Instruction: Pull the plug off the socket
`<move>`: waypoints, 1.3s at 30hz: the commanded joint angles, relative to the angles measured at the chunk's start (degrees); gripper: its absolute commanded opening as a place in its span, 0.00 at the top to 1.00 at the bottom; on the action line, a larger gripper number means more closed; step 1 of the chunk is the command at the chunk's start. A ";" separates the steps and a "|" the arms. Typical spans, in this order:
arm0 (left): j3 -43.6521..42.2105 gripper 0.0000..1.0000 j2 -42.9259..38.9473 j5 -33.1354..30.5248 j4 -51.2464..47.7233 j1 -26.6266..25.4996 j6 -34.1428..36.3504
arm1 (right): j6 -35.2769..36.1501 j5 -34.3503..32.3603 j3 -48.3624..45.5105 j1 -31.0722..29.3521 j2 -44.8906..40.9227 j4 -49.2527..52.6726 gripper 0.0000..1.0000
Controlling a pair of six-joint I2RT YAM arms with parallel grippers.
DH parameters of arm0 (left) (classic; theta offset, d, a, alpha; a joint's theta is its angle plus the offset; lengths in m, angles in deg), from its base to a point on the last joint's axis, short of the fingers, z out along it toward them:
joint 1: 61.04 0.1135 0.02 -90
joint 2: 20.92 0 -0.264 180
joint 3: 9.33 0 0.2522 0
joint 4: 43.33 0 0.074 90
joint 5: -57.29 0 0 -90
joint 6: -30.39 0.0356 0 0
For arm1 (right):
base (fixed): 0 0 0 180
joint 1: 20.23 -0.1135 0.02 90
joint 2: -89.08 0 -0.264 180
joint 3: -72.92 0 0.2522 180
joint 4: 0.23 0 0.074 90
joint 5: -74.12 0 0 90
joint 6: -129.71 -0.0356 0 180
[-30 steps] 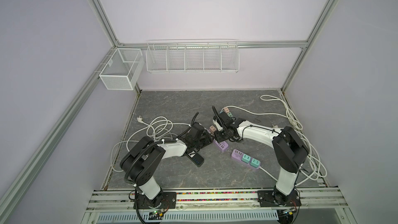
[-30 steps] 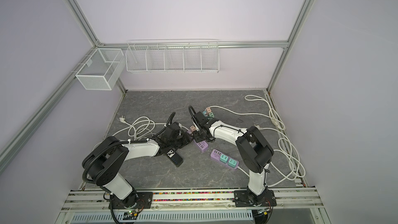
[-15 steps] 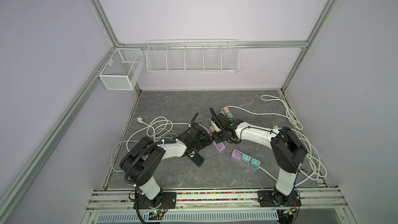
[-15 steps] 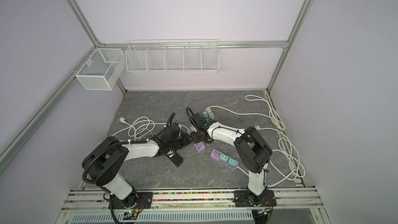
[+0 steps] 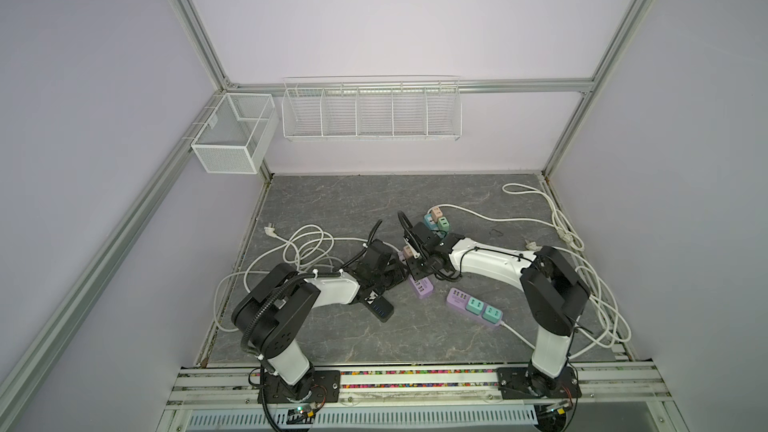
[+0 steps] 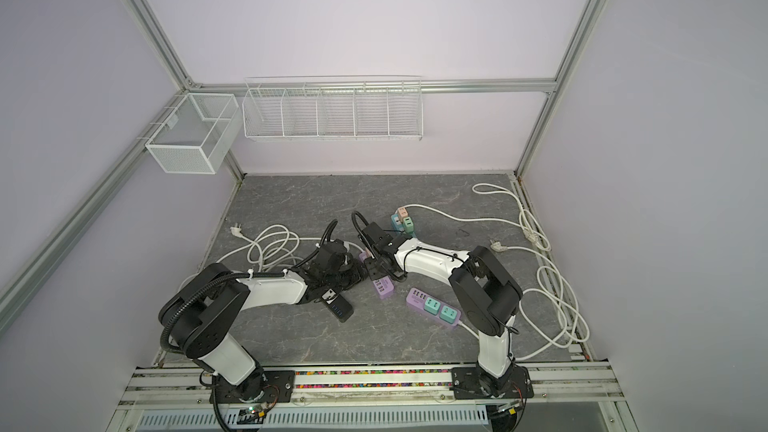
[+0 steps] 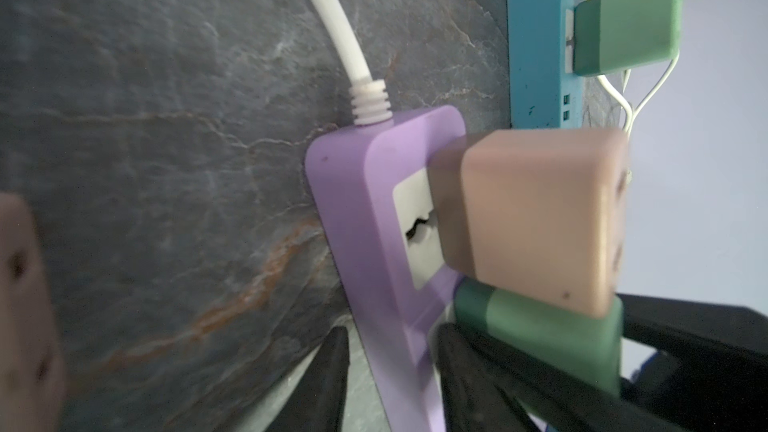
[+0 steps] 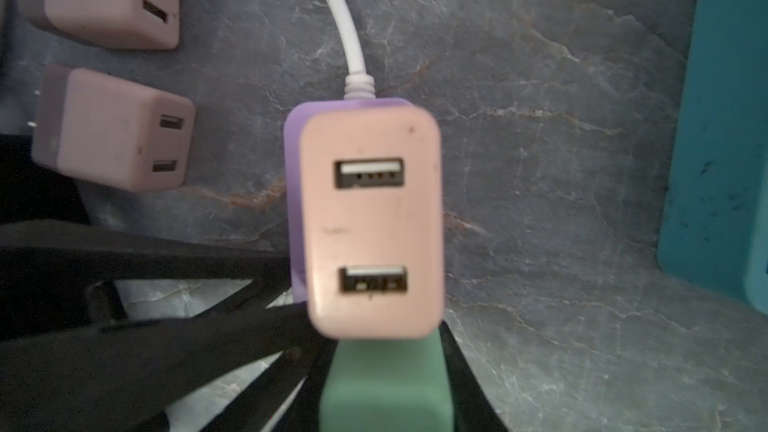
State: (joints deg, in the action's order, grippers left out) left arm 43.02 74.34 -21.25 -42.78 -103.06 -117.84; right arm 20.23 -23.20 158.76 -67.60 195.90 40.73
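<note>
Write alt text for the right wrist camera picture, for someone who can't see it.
Close-up: a black end effector grips a green plug, right beside a pink two-port USB charger plugged into a purple power strip. Two loose pink plugs and a teal power strip lie nearby on the grey marbled table.

The table (image 7: 145,139) is dark grey, veined in white and rust like marble. At centre frame, the lilac power strip (image 7: 365,209) has a white cord (image 7: 336,27), a pale pink plug (image 7: 536,218) and a green plug (image 7: 540,338). Upper right, a teal power strip (image 7: 536,35).
</note>
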 commanded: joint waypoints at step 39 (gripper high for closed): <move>-2.84 0.70 -1.63 -2.71 -4.07 -1.49 0.05 | 1.82 3.38 1.72 0.48 -2.43 -1.61 0.76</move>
State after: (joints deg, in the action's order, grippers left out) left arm 41.91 73.10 -22.56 -42.80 -103.93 -117.84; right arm 22.20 -21.84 159.43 -67.45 196.01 41.72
